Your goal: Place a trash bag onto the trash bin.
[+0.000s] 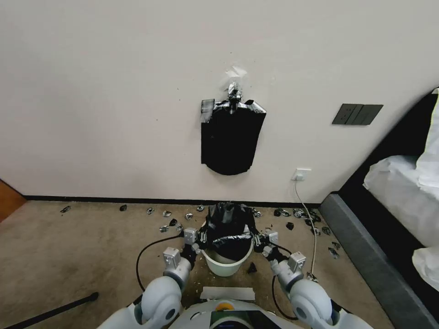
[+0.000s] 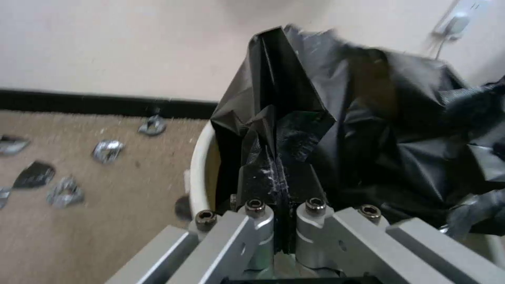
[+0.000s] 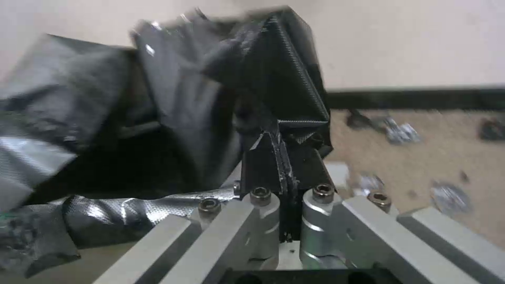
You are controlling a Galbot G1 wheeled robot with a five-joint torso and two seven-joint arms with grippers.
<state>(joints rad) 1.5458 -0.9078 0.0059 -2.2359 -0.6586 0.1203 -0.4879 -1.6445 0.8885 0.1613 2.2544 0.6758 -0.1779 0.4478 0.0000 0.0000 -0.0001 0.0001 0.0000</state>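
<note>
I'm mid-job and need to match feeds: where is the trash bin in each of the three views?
Head view: trash bin low centre, on the carpet between both arms.
Left wrist view: its cream rim curves beside the left claw.
Right wrist view: a pale rim sliver by the right claw.
Shared landmark: the trash bag.

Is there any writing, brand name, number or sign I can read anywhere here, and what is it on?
None can be read.
The trash bag, pinched by the left gripper and the right gripper, is plain black.
The trash bin is plain cream-white.
The bag bundle on the wall bears no print.
A colored mark on the robot's chest is too small to read.
</note>
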